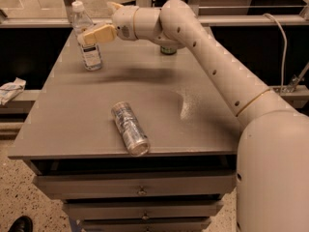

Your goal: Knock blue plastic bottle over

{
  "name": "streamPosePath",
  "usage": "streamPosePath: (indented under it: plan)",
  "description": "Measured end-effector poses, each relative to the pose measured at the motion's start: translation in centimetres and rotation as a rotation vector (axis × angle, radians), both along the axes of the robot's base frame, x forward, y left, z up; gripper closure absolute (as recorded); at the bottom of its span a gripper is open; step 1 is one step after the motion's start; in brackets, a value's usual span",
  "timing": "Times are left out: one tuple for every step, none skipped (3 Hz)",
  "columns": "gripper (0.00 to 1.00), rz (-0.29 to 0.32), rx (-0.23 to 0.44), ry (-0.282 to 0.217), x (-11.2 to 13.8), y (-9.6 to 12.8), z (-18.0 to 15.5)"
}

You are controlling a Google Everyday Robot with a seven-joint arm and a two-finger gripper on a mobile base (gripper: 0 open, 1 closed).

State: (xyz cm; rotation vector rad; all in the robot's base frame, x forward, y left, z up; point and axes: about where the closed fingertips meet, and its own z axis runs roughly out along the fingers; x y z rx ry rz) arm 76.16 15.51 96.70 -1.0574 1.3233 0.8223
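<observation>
The blue plastic bottle [90, 47] stands upright at the table's far left corner, with a white cap and a white label. My gripper [102, 21] reaches in from the right at the bottle's upper half. The near finger [98, 34] lies across the bottle's shoulder and touches or overlaps it. The other finger [115, 6] points up behind, apart from the first. The gripper is open and holds nothing.
A silver patterned can [129, 128] lies on its side near the front of the grey table [63, 129]. A green can [168, 50] stands at the back, partly hidden by my arm. Drawers sit under the table. A white crumpled object [10, 88] lies to the left.
</observation>
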Motion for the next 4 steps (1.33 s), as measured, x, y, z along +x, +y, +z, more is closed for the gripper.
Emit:
streamPosePath:
  plan:
    - [0.00, 0.065, 0.000, -0.008, -1.3, 1.6, 0.1]
    - [0.00, 0.095, -0.085, -0.007, -2.1, 3.7, -0.3]
    - [0.03, 0.056, -0.204, 0.045, -0.8, 4.7, -2.6]
    - [0.25, 0.027, -0.252, 0.083, 0.0, 5.0, -4.2]
